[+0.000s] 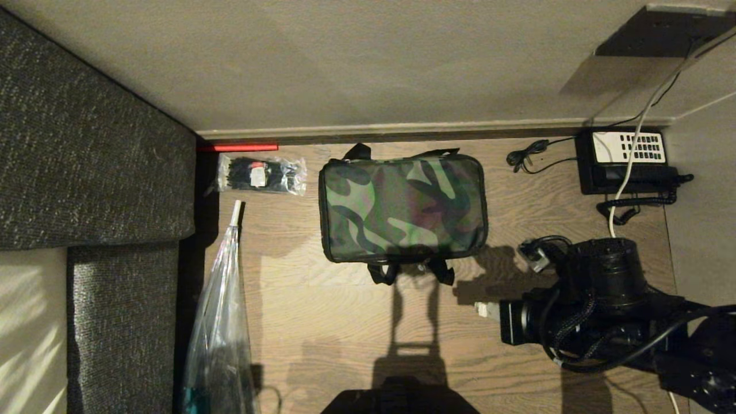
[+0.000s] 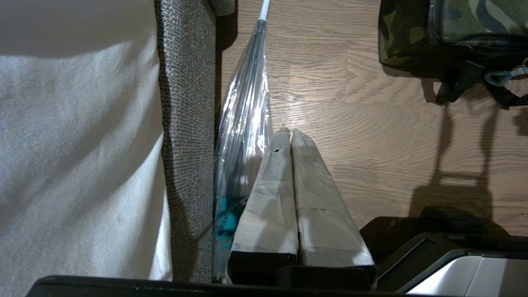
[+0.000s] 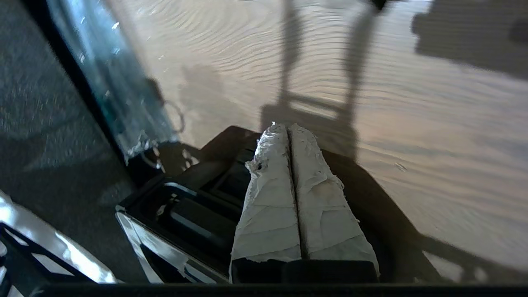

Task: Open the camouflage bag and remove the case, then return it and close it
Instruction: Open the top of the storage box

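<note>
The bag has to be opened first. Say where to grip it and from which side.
Judging by its pose, grip the zip pull hanging off the bag at its near edge, by the straps. It lies flat, lid up and shut, so come from above on the near side. The right pincer is shut.

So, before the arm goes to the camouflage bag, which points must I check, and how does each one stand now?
1. Camouflage bag flat on the floor, lid closed: ok.
2. Top of bag free of other things: ok.
3. Zipper pull position: cannot tell.
4. Right gripper open for grasping: not ok, fingers pressed together, holding nothing.
5. Left gripper out of the way beside the folded umbrella: ok, shut.
6. Packet of cable ties apart from the bag: ok.
</note>
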Available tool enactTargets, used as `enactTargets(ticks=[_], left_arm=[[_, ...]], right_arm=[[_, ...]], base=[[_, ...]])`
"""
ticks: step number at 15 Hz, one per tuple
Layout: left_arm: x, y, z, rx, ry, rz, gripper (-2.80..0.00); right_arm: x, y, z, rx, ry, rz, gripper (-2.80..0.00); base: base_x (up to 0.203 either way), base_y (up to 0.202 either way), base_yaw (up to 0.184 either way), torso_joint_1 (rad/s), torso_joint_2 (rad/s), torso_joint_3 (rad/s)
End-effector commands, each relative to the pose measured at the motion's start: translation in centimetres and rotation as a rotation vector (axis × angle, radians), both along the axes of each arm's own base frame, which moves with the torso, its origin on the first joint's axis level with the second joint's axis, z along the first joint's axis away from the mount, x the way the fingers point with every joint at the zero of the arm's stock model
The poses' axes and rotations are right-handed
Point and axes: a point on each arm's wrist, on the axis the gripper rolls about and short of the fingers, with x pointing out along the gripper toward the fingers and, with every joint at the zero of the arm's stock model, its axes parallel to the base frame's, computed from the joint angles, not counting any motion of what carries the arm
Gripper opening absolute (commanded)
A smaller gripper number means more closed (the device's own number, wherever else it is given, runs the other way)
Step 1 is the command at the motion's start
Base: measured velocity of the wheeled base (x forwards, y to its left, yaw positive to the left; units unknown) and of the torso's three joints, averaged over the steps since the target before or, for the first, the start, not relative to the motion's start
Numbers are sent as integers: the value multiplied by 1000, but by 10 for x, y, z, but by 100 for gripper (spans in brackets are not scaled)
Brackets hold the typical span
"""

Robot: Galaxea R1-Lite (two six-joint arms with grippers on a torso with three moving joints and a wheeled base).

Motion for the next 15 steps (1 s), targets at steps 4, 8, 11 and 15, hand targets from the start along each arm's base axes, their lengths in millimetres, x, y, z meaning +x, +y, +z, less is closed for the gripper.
enactTargets(ticks=[4,8,11,15], left_arm=[[0,0,0,0,-2,1,-280],[0,0,0,0,-1,1,-280],[0,0,0,0,-1,1,-280],[0,0,-1,0,0,1,-280]], right_arm=[[20,32,-41,-39,-37,29,0],[36,41,-54,-60,-183,7,0],[46,52,-53,-13,-246,16,0],[55,59,-55,52,-251,19,0]], base=[[0,0,0,0,0,0],[0,0,0,0,0,0],[0,0,0,0,0,0],[0,0,0,0,0,0]])
